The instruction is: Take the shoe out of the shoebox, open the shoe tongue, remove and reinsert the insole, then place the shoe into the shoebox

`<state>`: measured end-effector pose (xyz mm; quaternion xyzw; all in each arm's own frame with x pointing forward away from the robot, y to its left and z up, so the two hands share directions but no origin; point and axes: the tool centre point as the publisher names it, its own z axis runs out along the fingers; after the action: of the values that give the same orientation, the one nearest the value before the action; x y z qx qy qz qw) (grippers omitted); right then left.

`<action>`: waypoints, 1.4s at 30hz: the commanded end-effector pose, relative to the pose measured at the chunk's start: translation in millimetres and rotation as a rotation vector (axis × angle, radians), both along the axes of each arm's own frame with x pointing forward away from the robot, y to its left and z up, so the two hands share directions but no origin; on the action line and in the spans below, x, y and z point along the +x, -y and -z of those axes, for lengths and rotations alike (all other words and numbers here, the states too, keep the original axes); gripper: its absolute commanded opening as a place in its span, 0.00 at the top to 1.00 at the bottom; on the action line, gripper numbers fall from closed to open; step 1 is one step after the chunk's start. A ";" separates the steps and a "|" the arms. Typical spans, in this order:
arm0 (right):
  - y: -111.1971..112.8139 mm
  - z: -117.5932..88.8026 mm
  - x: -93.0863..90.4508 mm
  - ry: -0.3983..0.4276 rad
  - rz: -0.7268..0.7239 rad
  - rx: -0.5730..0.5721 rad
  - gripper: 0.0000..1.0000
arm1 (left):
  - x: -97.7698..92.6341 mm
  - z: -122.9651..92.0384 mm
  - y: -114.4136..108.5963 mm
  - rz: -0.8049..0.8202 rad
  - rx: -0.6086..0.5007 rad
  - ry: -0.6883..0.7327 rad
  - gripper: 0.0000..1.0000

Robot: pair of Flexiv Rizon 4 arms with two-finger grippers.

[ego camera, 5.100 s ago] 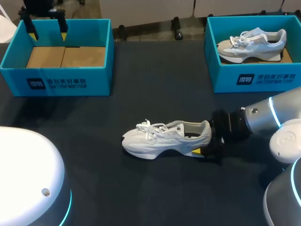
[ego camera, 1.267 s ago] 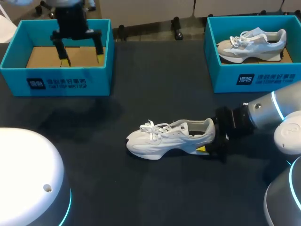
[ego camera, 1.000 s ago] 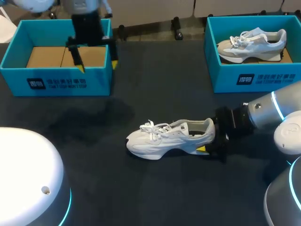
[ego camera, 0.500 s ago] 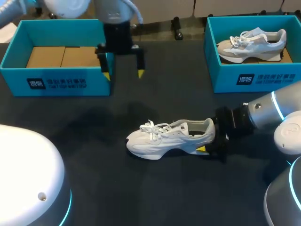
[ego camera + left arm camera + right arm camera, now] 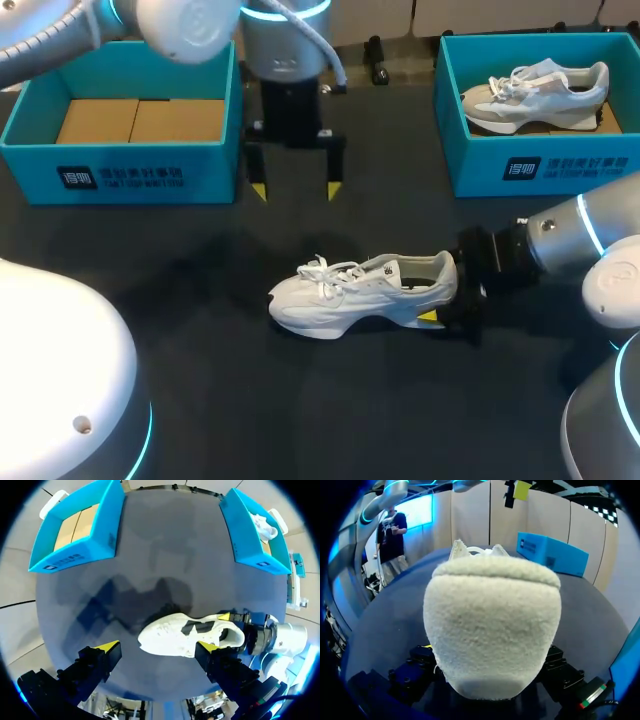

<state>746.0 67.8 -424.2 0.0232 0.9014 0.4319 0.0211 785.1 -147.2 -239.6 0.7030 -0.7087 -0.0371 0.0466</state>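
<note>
A white sneaker (image 5: 360, 292) stands upright on the dark table, toe pointing left. My right gripper (image 5: 441, 294) comes in from the right and is shut on its heel, one yellow tip showing against the near side. In the right wrist view the fuzzy heel (image 5: 492, 625) fills the space between the fingers. My left gripper (image 5: 296, 190) hangs open above the table just behind the sneaker, empty. In the left wrist view that gripper (image 5: 157, 647) is open, with the sneaker (image 5: 185, 635) lying ahead of it and nearer one finger.
A blue shoebox (image 5: 120, 165) with a bare cardboard floor stands at the back left. Another blue shoebox (image 5: 540, 165) at the back right holds a second, grey-white sneaker (image 5: 535, 92). Dark tabletop (image 5: 200, 330) surrounds the sneaker.
My left arm has swung right from over the left shoebox and come down toward the sneaker, gripper still open. The right gripper and the sneaker have stayed put over the last second.
</note>
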 end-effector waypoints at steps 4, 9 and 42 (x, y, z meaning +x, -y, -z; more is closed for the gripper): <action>0.0 0.1 -0.5 0.002 0.000 0.000 1.00 | -28.9 6.1 17.3 -0.005 0.015 0.046 0.00; 0.0 0.1 -0.5 0.002 0.000 0.000 1.00 | -28.9 6.1 17.3 -0.005 0.015 0.046 0.00; 0.0 0.1 -0.5 0.002 0.000 0.000 1.00 | -57.5 43.3 69.6 0.087 0.015 0.025 0.00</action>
<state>746.1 67.9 -424.2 0.0232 0.9014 0.4319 0.0211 724.3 -207.1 -274.4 0.6723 -0.7390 -0.0300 0.0318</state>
